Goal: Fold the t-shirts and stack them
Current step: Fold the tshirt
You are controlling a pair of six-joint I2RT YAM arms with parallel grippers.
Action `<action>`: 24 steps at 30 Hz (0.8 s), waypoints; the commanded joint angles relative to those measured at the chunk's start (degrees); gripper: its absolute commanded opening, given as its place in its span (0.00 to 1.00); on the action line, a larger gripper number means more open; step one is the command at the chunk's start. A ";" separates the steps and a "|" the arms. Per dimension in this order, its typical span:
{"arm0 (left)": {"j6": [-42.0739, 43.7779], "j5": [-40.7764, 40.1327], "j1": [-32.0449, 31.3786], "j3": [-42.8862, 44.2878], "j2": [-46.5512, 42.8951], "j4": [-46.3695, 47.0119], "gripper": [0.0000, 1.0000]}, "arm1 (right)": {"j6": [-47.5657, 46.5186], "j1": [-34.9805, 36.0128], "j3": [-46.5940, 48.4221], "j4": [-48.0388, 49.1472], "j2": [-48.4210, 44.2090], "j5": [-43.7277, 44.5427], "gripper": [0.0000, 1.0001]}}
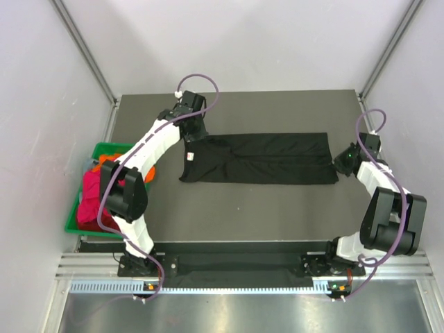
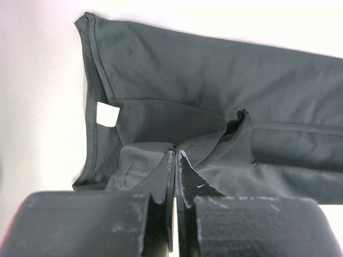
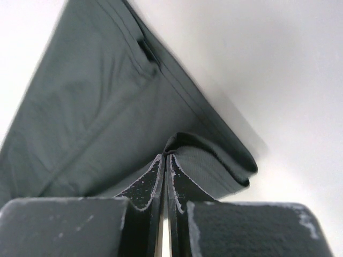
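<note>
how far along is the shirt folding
Done: the black t-shirt lies in a narrow band. In hand: the left gripper pinches its collar end, the right gripper its hem end. Left: folding it shorter, plus the coloured shirts heaped in the green bin; no stack yet.

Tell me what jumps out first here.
The black t-shirt lies folded into a long strip across mid-table. The left tool is shut on cloth near its collar end and the right tool is shut on the opposite end. At the table's left edge, a green bin holds magenta and orange cloth.
</note>
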 commanded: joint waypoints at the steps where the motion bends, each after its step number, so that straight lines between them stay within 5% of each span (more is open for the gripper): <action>1: 2.69 1.56 0.81 2.98 1.19 1.05 0.00 | 0.73 0.42 4.05 3.61 1.82 1.84 0.00; 24: 3.75 -2.56 2.39 13.35 12.79 -2.81 0.00 | 1.88 1.91 10.82 6.95 12.28 2.19 0.00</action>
